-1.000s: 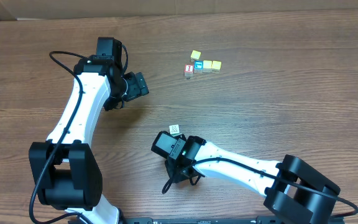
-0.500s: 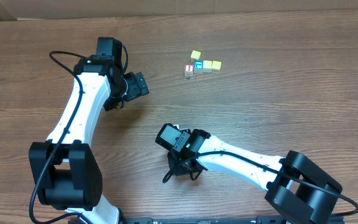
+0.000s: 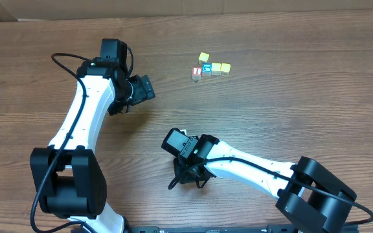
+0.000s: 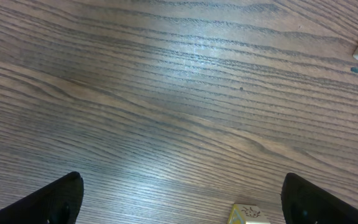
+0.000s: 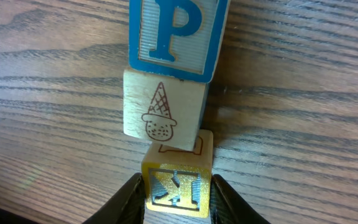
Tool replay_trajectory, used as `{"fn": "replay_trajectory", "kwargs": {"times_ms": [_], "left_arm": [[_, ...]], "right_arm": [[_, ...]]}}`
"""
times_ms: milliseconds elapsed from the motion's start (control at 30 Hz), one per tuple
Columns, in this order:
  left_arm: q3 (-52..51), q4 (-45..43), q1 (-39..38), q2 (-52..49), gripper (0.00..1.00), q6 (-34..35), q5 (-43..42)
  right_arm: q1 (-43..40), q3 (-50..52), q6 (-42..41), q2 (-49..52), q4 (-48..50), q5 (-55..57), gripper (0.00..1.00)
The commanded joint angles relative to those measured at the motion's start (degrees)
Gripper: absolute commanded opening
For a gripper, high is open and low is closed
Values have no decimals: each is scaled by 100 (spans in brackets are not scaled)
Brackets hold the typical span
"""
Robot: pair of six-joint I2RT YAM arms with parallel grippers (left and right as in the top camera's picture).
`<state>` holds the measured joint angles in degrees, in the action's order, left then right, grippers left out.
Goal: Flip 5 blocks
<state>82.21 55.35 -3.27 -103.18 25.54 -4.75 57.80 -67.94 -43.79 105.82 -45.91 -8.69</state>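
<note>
Right hand [image 5: 178, 208] clasps the yellow block [image 5: 178, 186] at lower centre, just below the cone block [image 5: 161, 112] and P block [image 5: 176, 34]. Left hand [image 4: 182, 199] stands wide, empty. One flip seemingly under way; completed count indeterminable.

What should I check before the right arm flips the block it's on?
1. Right gripper closed on the yellow block: ok, a finger hugs each side.
2. Yellow block free of the ice-cream block: cannot tell, the two overlap in the wrist view.
3. P block out of the fingers' way: ok, it lies beyond the ice-cream block.
4. Yellow block lifted off the table: cannot tell.
5. Left gripper out of the way: ok, it is open and well apart from the right arm.
</note>
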Motion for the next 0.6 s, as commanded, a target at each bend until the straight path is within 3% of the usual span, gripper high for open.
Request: {"fn": "replay_trajectory", "kwargs": {"times_ms": [0, 167, 567], "left_arm": [[74, 20, -2, -55, 93, 15, -61], [74, 35, -2, -55, 94, 15, -59], [74, 33, -2, -55, 93, 15, -59]], "right_arm": [[20, -157, -122, 57, 42, -33, 36], [20, -157, -125, 57, 76, -42, 46], [20, -157, -398, 57, 173, -59, 45]]}}
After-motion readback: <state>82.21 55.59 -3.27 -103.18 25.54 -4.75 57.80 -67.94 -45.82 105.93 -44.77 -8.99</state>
